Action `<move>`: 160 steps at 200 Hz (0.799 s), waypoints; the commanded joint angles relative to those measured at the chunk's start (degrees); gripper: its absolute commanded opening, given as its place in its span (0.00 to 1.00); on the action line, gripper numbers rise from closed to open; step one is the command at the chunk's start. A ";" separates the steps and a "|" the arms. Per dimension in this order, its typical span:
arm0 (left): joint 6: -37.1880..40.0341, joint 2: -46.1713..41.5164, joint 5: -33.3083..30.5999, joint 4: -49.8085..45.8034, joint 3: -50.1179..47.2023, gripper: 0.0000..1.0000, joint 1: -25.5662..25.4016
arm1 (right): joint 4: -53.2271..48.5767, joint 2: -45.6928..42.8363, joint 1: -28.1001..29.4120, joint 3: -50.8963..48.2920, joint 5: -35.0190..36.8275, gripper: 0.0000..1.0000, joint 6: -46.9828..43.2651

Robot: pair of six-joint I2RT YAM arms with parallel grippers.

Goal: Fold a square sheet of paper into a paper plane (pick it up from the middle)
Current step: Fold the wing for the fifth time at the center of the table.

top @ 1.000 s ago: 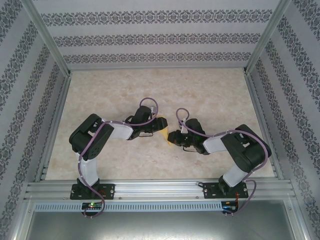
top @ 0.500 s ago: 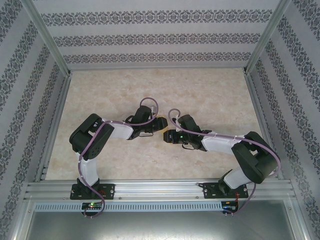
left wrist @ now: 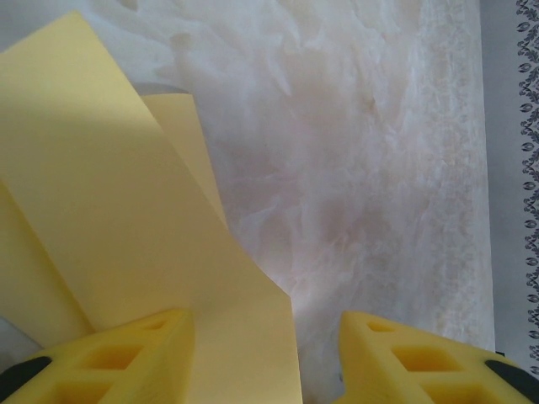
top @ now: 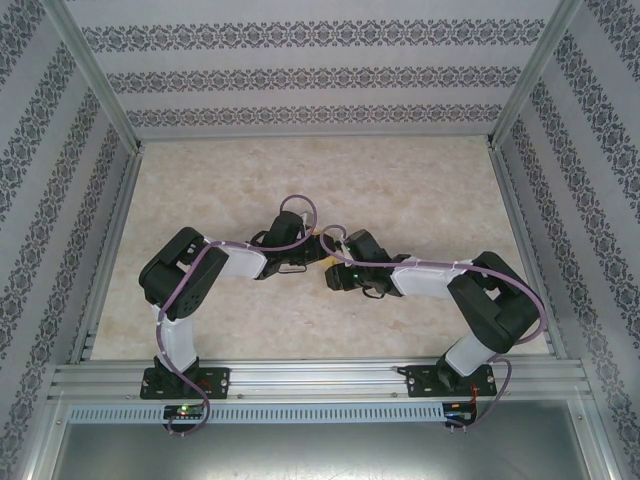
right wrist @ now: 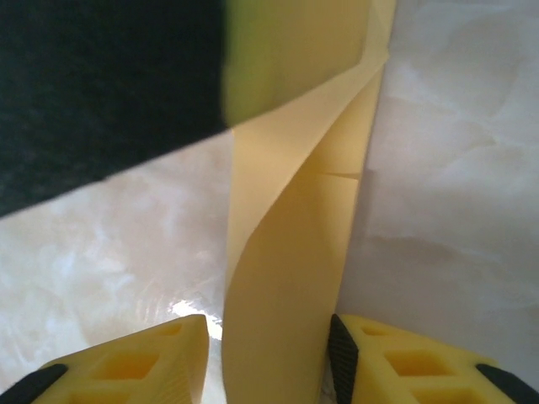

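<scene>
The square sheet of paper point(left wrist: 109, 219) is yellow, folded into overlapping flaps, and rests on the marbled table. In the left wrist view it runs back between my left gripper point(left wrist: 265, 337) fingers, lying against the left finger point(left wrist: 126, 353), with a clear gap to the right one. In the right wrist view a curled strip of the paper point(right wrist: 286, 278) stands between my right gripper point(right wrist: 265, 332) fingers, touching the right pad and clear of the left finger. In the top view both grippers meet tip to tip at mid-table, left gripper point(top: 316, 250) and right gripper point(top: 332, 270), covering most of the paper.
The left arm's black gripper body point(right wrist: 101, 84) looms close in the right wrist view. Patterned walls and an aluminium frame point(top: 100, 240) enclose the table point(top: 420, 190). Bare tabletop lies beyond and on either side of the arms.
My right gripper has opened and turned in place, up against the left gripper. The paper, plain between them a second ago, is now mostly covered. The left arm has stayed put.
</scene>
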 commanded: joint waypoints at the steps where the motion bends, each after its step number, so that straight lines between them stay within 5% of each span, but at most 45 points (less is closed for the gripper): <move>1: 0.58 2.03 0.61 -1.18 0.93 0.50 -0.32 | -0.32 1.18 0.77 0.40 1.91 0.37 -0.89; 106: 0.99 2.12 1.95 -1.32 1.99 0.50 -0.32 | 4.18 1.28 0.26 -3.33 -1.16 0.18 3.93; 160: -0.01 3.05 0.56 -6.34 2.70 0.49 -0.24 | 6.77 0.37 -0.52 -5.60 -6.25 0.25 8.58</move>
